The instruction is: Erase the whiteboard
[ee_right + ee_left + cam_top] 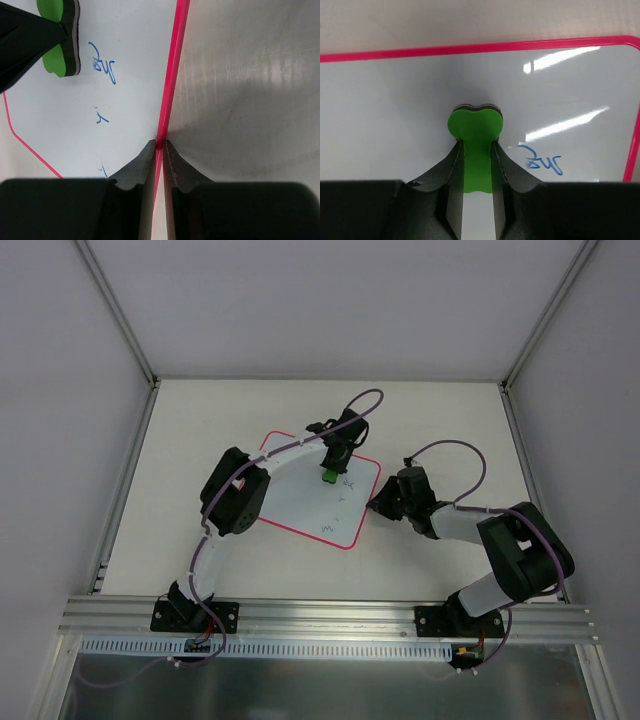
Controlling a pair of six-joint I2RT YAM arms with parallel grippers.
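The whiteboard point(300, 502) lies flat mid-table, white with a pink border. My left gripper point(329, 472) is shut on a green eraser point(475, 127) with a dark underside, pressed on the board point(395, 115) just left of a blue scribble point(542, 162). My right gripper point(376, 504) pinches the board's pink right edge point(170, 80) between its jaws. In the right wrist view the eraser point(57, 35) sits at the upper left, beside blue marks point(104, 66), with a smaller mark point(101, 118) below.
Bare beige table point(200, 420) surrounds the board. Grey walls close in on the left, back and right. An aluminium rail point(330, 615) runs along the near edge by the arm bases.
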